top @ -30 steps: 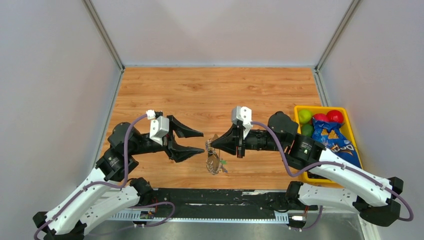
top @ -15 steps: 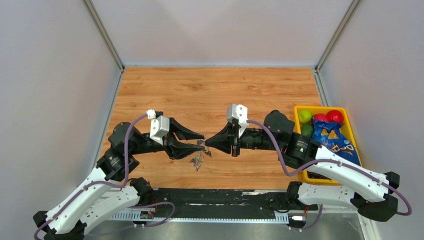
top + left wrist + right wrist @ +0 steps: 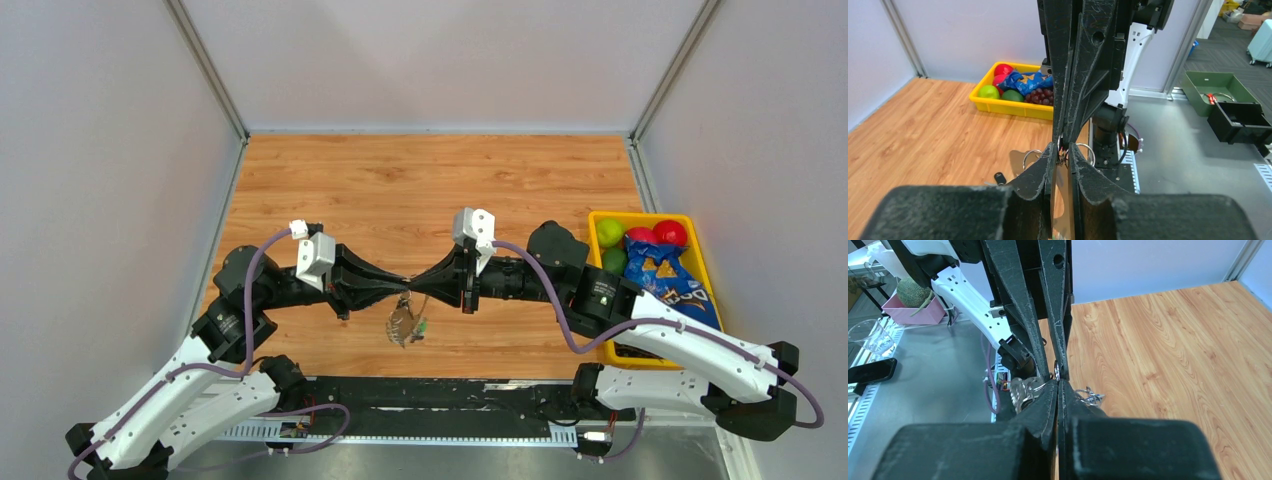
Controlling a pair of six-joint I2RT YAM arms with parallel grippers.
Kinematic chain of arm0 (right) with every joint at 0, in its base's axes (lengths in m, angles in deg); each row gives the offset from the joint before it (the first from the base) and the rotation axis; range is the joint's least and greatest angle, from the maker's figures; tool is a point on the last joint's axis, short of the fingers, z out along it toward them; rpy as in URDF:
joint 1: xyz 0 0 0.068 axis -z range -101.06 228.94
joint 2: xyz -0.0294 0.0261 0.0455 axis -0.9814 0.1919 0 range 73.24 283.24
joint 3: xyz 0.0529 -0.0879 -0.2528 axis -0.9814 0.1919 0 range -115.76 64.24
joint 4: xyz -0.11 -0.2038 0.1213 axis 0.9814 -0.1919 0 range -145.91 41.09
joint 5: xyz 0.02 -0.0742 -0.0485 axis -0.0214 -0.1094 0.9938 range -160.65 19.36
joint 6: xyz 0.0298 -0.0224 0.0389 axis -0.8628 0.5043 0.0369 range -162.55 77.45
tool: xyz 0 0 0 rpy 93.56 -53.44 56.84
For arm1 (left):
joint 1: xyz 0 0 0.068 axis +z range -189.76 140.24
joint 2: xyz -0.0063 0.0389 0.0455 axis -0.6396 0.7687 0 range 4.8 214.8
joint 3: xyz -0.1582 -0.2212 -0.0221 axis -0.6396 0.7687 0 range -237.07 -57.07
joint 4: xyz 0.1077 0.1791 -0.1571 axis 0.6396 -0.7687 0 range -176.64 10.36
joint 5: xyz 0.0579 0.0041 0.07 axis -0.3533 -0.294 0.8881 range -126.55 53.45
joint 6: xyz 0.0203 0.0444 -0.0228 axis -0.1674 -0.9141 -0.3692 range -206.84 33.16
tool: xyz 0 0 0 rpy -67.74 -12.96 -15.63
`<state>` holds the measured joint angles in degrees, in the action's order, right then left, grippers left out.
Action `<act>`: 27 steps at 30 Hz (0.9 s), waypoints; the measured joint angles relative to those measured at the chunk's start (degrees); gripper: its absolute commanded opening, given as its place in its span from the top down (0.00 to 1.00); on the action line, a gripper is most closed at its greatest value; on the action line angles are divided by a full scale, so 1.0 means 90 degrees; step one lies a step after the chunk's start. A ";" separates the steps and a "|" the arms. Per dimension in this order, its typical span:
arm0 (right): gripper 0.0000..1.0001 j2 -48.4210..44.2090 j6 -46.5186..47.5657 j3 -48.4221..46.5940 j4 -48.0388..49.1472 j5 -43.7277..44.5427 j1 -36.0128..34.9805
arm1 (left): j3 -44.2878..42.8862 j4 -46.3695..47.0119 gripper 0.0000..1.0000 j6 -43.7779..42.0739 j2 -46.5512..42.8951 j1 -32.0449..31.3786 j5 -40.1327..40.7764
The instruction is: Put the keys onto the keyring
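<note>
My left gripper (image 3: 398,284) and right gripper (image 3: 419,284) meet tip to tip above the front middle of the wooden table. Both are shut on the keyring (image 3: 408,290), which is pinched between them. A cluster of silvery keys and chain bits (image 3: 402,323) dangles below the tips. In the left wrist view my left gripper (image 3: 1063,150) is closed on thin metal, with ring loops (image 3: 1087,150) showing on either side and a black-headed key (image 3: 999,177) lower left. In the right wrist view my right gripper (image 3: 1058,382) is shut, with rings and silvery metal (image 3: 1089,395) beside it.
A yellow bin (image 3: 704,268) with fruit and a blue snack bag (image 3: 655,270) stands at the table's right edge, behind the right arm. It also shows in the left wrist view (image 3: 1013,109). Grey walls enclose the table on three sides.
My left gripper has closed onto the keyring at the right gripper's tips. The dangling cluster has shifted left from under the right gripper to under the meeting point.
</note>
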<state>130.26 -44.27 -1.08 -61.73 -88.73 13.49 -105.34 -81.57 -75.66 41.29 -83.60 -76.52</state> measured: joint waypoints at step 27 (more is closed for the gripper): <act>0.76 -0.0226 0.0049 0.0095 -0.0221 0.0624 -0.0143 | -0.0068 -0.0238 1.00 -0.0151 0.0061 -0.0041 0.0287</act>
<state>128.23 -43.83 -0.22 -63.72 -83.11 12.20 -105.95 -83.71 -77.01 41.83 -83.97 -73.94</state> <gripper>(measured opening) 0.137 0.008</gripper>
